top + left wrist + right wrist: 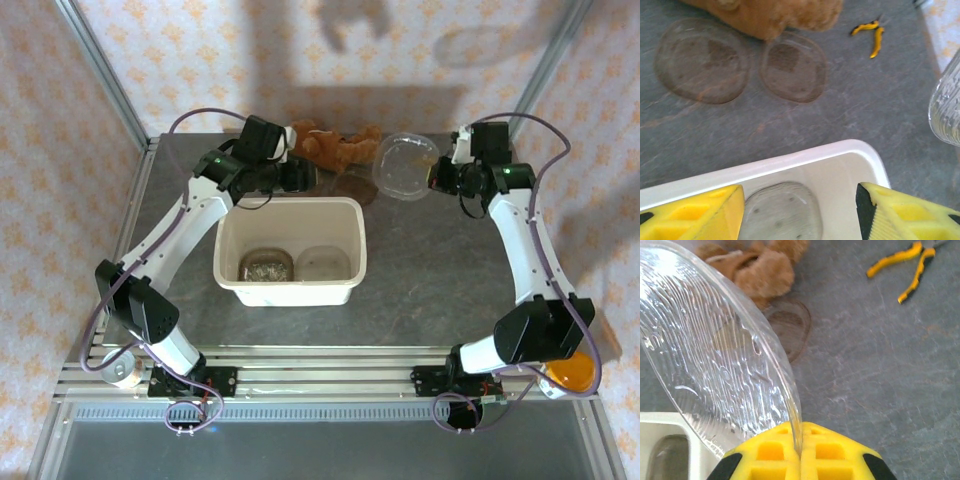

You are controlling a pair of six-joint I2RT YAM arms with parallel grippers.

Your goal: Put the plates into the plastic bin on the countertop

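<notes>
**Top external.** The cream plastic bin sits mid-frame on the countertop, with two plates inside. The left gripper hovers at its far rim. At upper right, the right gripper pinches a ribbed clear plate.

**Left wrist.** Jaws parted, empty. Two loose plates lie at upper left, beside a teddy bear.

**Right wrist.** Fingers are closed on the ribbed plate's rim. A blurred dark disc beyond it is possibly another plate.

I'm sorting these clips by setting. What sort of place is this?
Probably a robotics lab test cell, not a home kitchen: wallpaper-print panels held in aluminium rails, a left arm and right arm bolted at the near edge of the stone-look countertop, with a plastic bin and teddy bear.
</notes>
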